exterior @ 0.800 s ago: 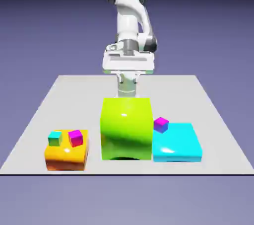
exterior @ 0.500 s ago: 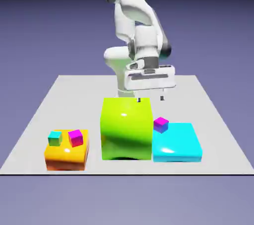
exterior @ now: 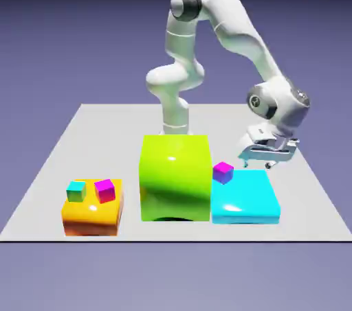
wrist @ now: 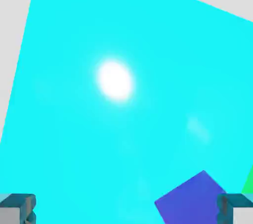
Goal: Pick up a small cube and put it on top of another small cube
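A small purple cube (exterior: 222, 171) sits on the back left corner of the flat cyan block (exterior: 247, 200). My gripper (exterior: 261, 163) hangs open just above that block's back edge, to the exterior view's right of the cube and apart from it. The hand view is filled by the cyan block (wrist: 118, 119). The purple cube (wrist: 192, 199) lies low in that view, close to the right fingertip (wrist: 236, 208). Nothing is gripped between the fingers. A small teal cube (exterior: 76, 191) and a small magenta cube (exterior: 104, 190) rest side by side on the orange block (exterior: 93, 219).
A tall lime-green block (exterior: 174, 176) stands between the orange and cyan blocks, touching the cyan one's left side. All three blocks line up near the grey table's front edge (exterior: 172, 239). The arm's base stands behind the green block.
The arm has swung from behind the green block to the exterior view's right and come down over the cyan block. The cubes have not moved.
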### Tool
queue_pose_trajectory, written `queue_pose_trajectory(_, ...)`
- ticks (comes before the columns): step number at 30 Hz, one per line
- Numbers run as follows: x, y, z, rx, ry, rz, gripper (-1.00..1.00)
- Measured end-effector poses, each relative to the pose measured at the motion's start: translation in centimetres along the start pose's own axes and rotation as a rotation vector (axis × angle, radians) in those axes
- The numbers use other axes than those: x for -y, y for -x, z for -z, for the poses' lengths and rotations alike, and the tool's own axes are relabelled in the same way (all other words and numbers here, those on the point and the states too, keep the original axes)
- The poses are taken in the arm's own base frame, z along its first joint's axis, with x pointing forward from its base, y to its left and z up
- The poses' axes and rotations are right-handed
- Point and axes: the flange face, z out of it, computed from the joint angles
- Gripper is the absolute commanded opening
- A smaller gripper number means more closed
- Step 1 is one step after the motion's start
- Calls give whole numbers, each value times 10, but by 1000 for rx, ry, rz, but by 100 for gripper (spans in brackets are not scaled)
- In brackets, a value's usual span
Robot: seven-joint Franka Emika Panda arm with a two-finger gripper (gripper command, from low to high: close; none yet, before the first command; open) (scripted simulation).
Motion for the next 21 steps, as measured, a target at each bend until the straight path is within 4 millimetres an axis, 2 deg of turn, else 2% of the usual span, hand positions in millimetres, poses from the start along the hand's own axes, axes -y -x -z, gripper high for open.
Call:
queue_pose_trajectory(3,8,47,-38,-33,197,85,0)
queue_pose_trajectory(4,3,56,-60,-52,284,129,0)
queue_pose_trajectory(8,-32,87,-143,-135,624,333,0)
queue_pose_trajectory(11,-65,107,-190,-210,850,499,0)
queue_pose_trajectory(16,-119,135,-238,-373,1154,791,0)
queue_pose_trajectory(21,-162,154,-261,-577,1333,1087,0)
